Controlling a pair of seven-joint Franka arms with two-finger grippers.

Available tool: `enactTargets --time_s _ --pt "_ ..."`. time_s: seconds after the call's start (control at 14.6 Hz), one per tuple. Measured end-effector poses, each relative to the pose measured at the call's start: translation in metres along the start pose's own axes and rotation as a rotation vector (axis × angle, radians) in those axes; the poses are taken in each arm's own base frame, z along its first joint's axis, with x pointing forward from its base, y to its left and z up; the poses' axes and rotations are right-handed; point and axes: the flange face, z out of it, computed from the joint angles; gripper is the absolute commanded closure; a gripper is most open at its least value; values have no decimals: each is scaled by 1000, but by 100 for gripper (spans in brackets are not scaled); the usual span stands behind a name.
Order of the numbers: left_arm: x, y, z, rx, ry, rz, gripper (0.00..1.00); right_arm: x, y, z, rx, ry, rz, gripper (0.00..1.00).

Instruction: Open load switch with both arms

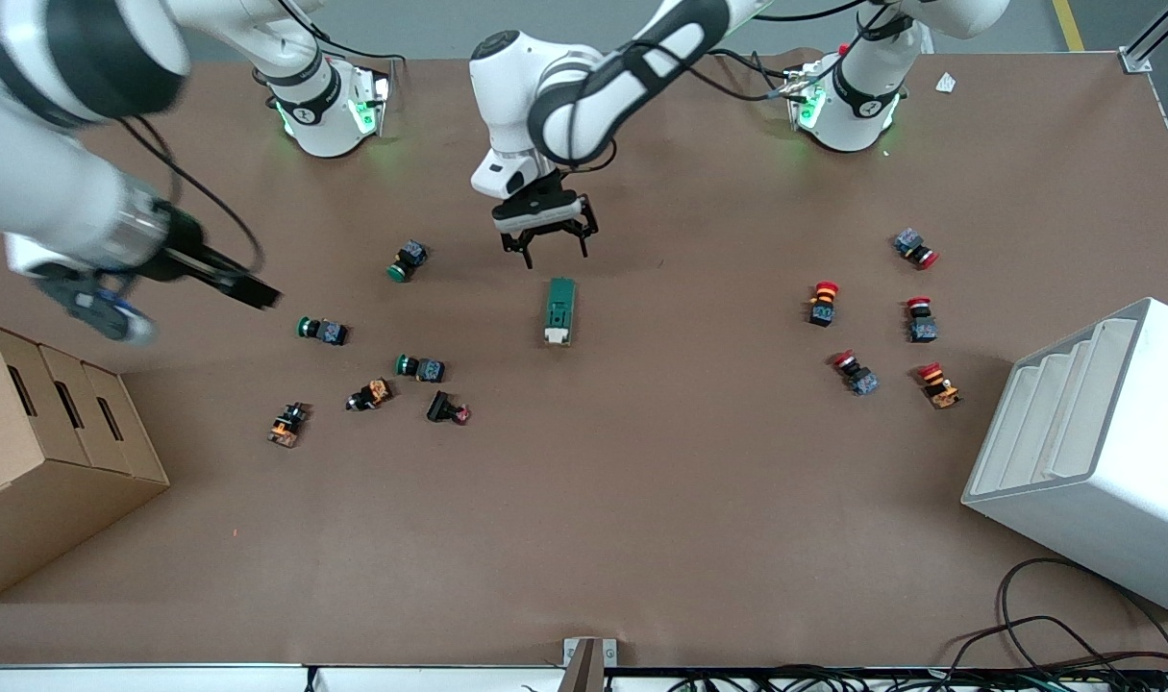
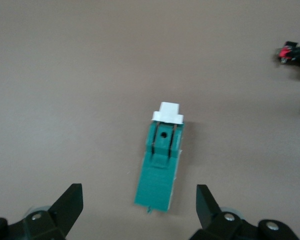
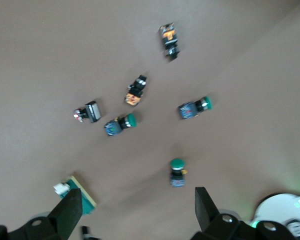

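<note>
Your left gripper [image 1: 557,252] hangs wide open, upper center of the front frame, just above the load switch [image 1: 559,310] lying mid-counter [image 1: 641,500]. Your right gripper [image 3: 137,207], also spread wide, sits upper left over green push buttons [image 1: 321,330].

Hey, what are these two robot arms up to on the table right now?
The left arm is over the load switch, a green block with a white toggle, lying untouched mid-table. The left claw hangs open just above it, by the end away from the toggle. The right claw is open too, up over the green push buttons toward the right arm's end. Nothing is gripped yet.
</note>
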Motion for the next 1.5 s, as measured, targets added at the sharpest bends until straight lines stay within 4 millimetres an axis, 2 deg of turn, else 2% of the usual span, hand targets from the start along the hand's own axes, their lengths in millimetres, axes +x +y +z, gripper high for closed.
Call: enactTargets --time_s 0.2,0.34,0.61,0.89,1.16,1.37,1.5 --pt "-46 8 38 -45 192 50 0 -22 -52 45 -13 9 96 0" --pt "-64 6 59 -77 275 78 0 -33 -76 68 -13 18 156 0" --pt "-83 -5 80 -152 405 122 0 -51 -116 113 13 2 327 0" --pt "-109 -28 101 -223 501 128 0 -63 -154 158 -3 -17 495 0" --pt "-120 -45 125 -232 601 79 0 -88 -200 218 -59 -13 530 0" --pt "-137 -48 136 -248 611 28 0 -100 -217 263 -106 -10 535 0" --pt "-145 -47 137 -253 615 24 0 -108 -224 283 -129 -6 559 0"
